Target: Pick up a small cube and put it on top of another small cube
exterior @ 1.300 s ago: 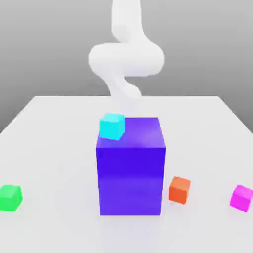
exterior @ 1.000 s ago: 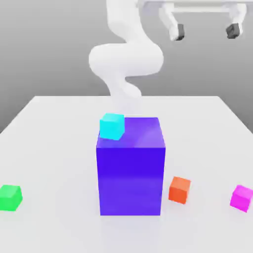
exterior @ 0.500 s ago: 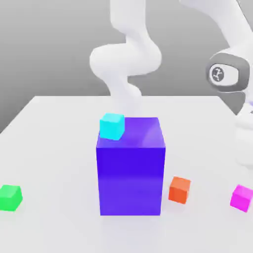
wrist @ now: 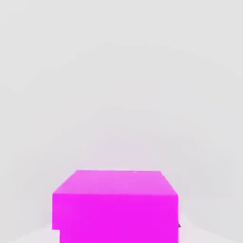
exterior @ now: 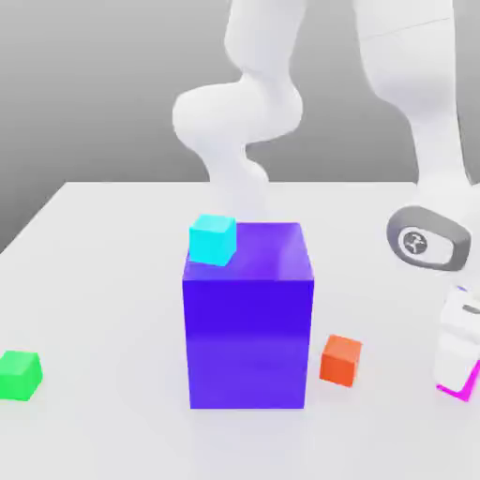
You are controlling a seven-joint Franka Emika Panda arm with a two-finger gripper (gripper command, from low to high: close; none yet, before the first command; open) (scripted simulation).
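1. The job was at its grasping stage: the hand (exterior: 458,376) was down at the pink cube (exterior: 472,378), low at the exterior view's right, with the cube on the counter (exterior: 112,300) or barely off it; I couldn't tell which.
2. The hand was closed to the cube's width, and I took it to have hold of it.
3. The lift, the carry and the setting down on another cube were left. Orange (exterior: 339,361) sat low, right of centre; green (exterior: 19,375) lay at the lower left; cyan (exterior: 213,240) rested on the blue block (exterior: 247,342) near the middle. Which was meant, I couldn't say.
4. The pink cube looked plain, bright and sharp-edged, mostly covered by the hand in the exterior view; the hand view showed its paler top and vivid side.
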